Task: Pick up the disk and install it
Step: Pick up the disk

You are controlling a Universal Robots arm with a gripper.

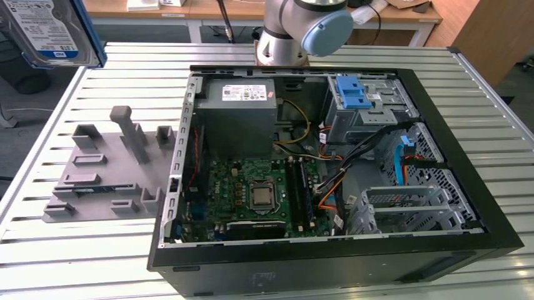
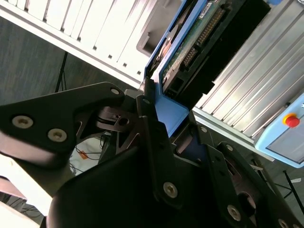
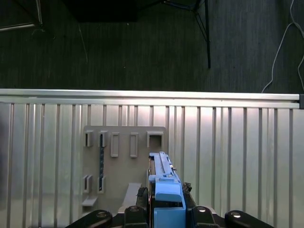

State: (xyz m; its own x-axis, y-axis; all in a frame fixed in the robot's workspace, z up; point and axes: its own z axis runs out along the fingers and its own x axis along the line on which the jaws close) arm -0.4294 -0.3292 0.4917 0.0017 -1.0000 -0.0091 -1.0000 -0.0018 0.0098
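Note:
The disk (image 1: 46,28), silver with a white-and-blue label and a blue carrier frame, hangs high in the air at the exterior view's upper left, above the table's corner. In the second wrist view my gripper (image 2: 171,116) is shut on the blue frame of the disk (image 2: 190,52), whose circuit-board side and connector show. In the first wrist view the disk (image 3: 164,180) stands edge-on between the fingers of my gripper (image 3: 165,199), above the grey slotted holder (image 3: 123,166).
An open black computer case (image 1: 492,225) lies on the slatted metal table (image 1: 75,262), with a grey power-supply box (image 1: 242,112), a blue latch (image 1: 354,94) and a metal drive cage (image 1: 409,209) inside. The grey holder (image 1: 109,169) sits to its left. The arm's base (image 1: 288,37) stands behind.

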